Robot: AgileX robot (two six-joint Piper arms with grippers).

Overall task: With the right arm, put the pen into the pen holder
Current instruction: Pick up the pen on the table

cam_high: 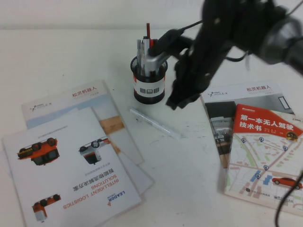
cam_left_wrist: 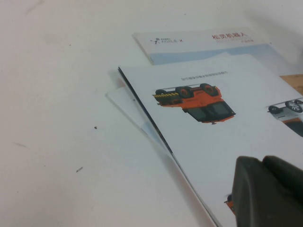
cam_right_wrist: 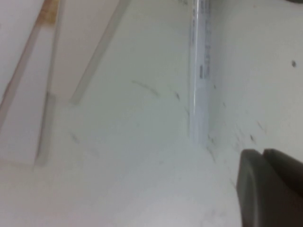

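The slim translucent white pen (cam_high: 155,123) lies flat on the white table, just in front of the black mesh pen holder (cam_high: 149,81). The holder stands upright with a white label band and has several other pens in it. My right gripper (cam_high: 179,100) hangs a little above the table beside the holder, right of the pen's far end. In the right wrist view its fingers (cam_right_wrist: 270,189) are pressed together and empty, with the pen (cam_right_wrist: 199,80) lying ahead of them. My left gripper (cam_left_wrist: 262,163) is shut and empty short of the brochures; it is outside the high view.
Overlapping brochures (cam_high: 71,165) with orange vehicle pictures cover the table's left front. A red-and-map booklet (cam_high: 265,142) lies at the right. A red-and-black pen and grey pens (cam_high: 144,47) stick up out of the holder. Black cables hang from the right arm.
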